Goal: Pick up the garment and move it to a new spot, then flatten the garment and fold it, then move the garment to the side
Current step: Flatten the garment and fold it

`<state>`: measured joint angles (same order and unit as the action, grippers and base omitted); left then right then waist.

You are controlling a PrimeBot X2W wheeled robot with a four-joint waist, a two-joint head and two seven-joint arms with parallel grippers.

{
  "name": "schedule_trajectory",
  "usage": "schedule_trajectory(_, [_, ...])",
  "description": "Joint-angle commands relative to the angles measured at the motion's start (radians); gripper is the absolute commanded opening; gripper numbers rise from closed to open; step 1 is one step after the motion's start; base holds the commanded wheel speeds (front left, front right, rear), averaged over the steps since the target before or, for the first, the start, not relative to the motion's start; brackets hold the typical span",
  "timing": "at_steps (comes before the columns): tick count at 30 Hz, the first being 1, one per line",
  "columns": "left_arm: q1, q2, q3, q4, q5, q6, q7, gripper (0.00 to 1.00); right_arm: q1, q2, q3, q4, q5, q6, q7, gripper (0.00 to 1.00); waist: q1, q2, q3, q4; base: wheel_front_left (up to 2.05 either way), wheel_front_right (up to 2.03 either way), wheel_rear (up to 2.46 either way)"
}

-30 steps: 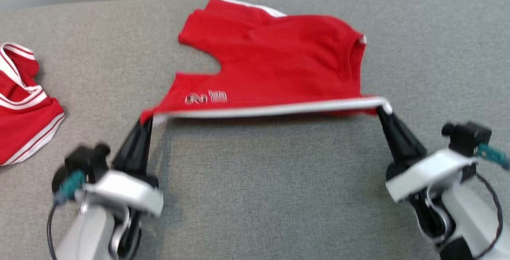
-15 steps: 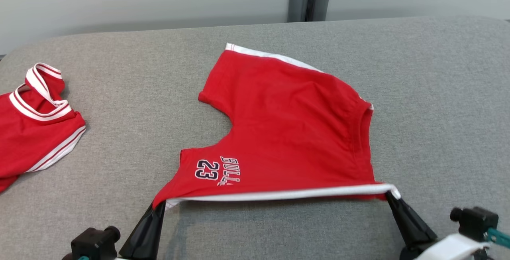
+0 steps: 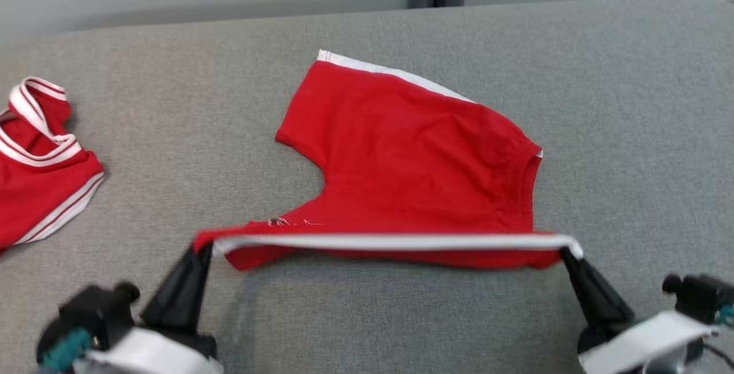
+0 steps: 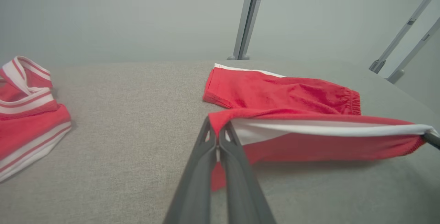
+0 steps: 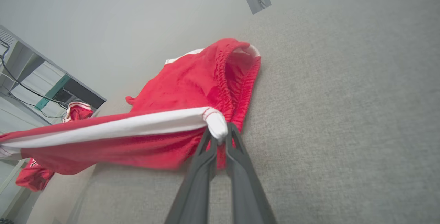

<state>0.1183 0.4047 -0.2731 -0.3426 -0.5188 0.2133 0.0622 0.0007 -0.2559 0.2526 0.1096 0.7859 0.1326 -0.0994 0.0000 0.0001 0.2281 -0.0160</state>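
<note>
Grey table (image 3: pixel 401 316) | shorts (image 3: pixel 413 162) edge taut between left claw (image 3: pixel 203 248), right claw (image 3: pixel 567 252)

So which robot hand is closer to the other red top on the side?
Left. The left fingers pinch the shorts' corner on the side where the top lies; the right fingers pinch the opposite corner, farther away.

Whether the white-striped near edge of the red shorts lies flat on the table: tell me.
No, the red shorts have that edge stretched above the table between the left gripper and right gripper.
</note>
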Motion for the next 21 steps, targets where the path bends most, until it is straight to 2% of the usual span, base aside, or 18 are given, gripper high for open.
schedule_trajectory(1, [-0.059,0.021,0.028,0.012,0.009,-0.003,0.005,0.00,-0.037,0.015,-0.040,-0.013,-0.023,-0.004,0.017,0.00,0.0000,-0.0001,0.030,-0.018,0.00,0.00,0.00])
schedule_trajectory(6, [-0.266,0.045,0.043,0.079,-0.009,-0.054,0.044,0.00,-0.158,0.111,-0.092,-0.041,-0.094,-0.003,0.092,0.00,0.0000,-0.0001,0.108,-0.050,0.00,0.00,0.00])
schedule_trajectory(9, [-0.411,0.060,0.039,0.161,-0.018,-0.103,0.071,0.00,-0.250,0.146,-0.093,-0.026,-0.132,-0.003,0.117,0.00,0.0000,-0.0001,0.159,-0.072,0.00,0.00,0.00])
schedule_trajectory(10, [-0.411,0.060,0.039,0.161,-0.018,-0.103,0.071,0.00,-0.250,0.146,-0.093,-0.026,-0.132,-0.003,0.117,0.00,0.0000,-0.0001,0.159,-0.072,0.00,0.00,0.00])
schedule_trajectory(11, [-0.508,0.065,0.029,0.223,-0.019,-0.136,0.083,0.00,-0.310,0.164,-0.082,-0.005,-0.146,-0.002,0.126,0.00,0.0000,-0.0001,0.191,-0.086,0.00,0.00,0.00])
schedule_trajectory(17, [-0.760,0.057,-0.026,0.439,-0.001,-0.238,0.098,0.00,-0.455,0.191,-0.055,0.104,-0.159,-0.002,0.100,0.00,0.0000,-0.0001,0.268,-0.123,0.00,0.00,0.00])
schedule_trajectory(18, [-0.760,0.057,-0.026,0.439,-0.001,-0.238,0.098,0.00,-0.455,0.191,-0.055,0.104,-0.159,-0.002,0.100,0.00,0.0000,-0.0001,0.268,-0.123,0.00,0.00,0.00])
schedule_trajectory(21, [-0.861,0.045,-0.049,0.550,0.012,-0.274,0.088,0.00,-0.507,0.198,-0.036,0.156,-0.147,-0.002,0.074,0.00,0.0000,-0.0001,0.301,-0.143,0.00,0.00,0.00])
